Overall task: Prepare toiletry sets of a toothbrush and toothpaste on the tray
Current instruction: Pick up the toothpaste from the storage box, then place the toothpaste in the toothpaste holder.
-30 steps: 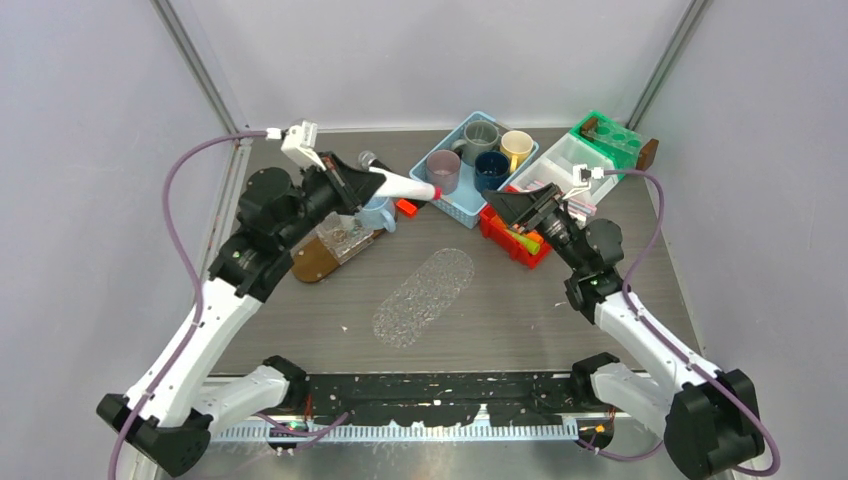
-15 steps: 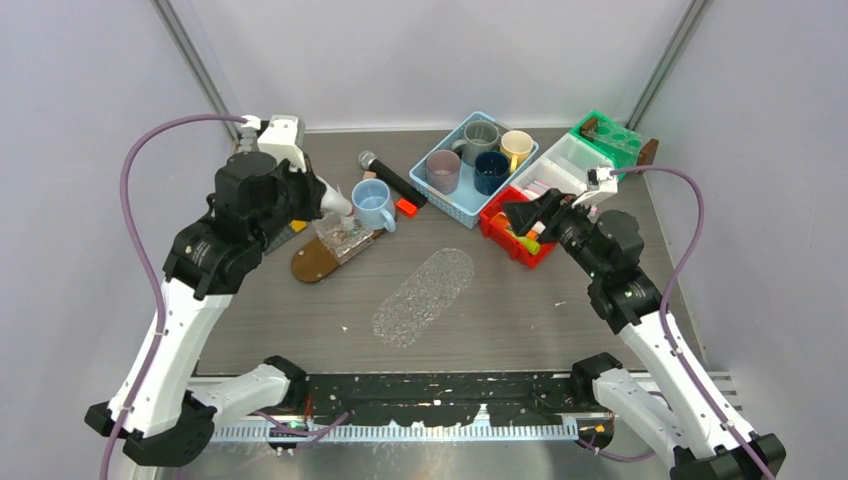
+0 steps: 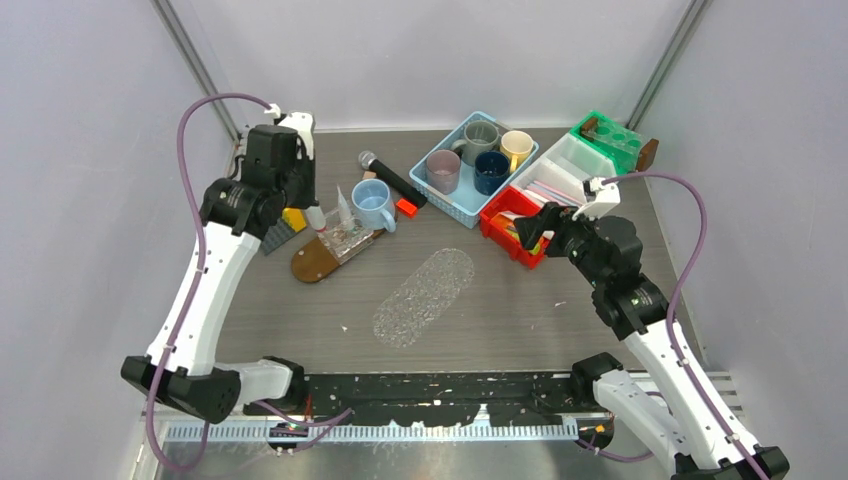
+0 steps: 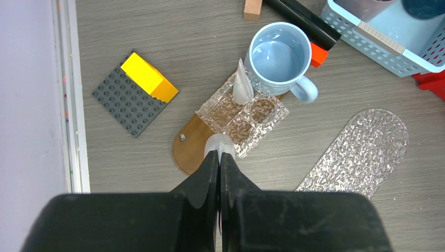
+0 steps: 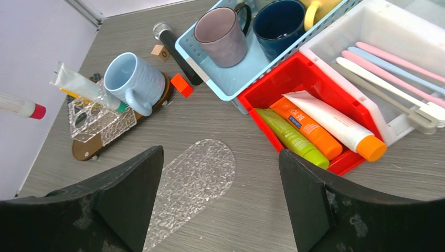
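I swung my left gripper (image 4: pixel 219 156) back, fingers clamped on the red-capped toothpaste tube (image 5: pixel 18 105), now hanging at the clear holder (image 4: pixel 231 113) (no set on the tray (image 3: pixel 425 296) yet), and my right gripper (image 5: pixel 219 155) retreated, fingers apart, empty.

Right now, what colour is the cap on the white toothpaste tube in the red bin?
Orange cap; clearest in the right wrist view.

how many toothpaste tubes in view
5: green tube, orange tube, white tube in the red bin; green-capped tube in the glass holder by the blue mug; red-capped tube in the left end effector. Others may be hidden.
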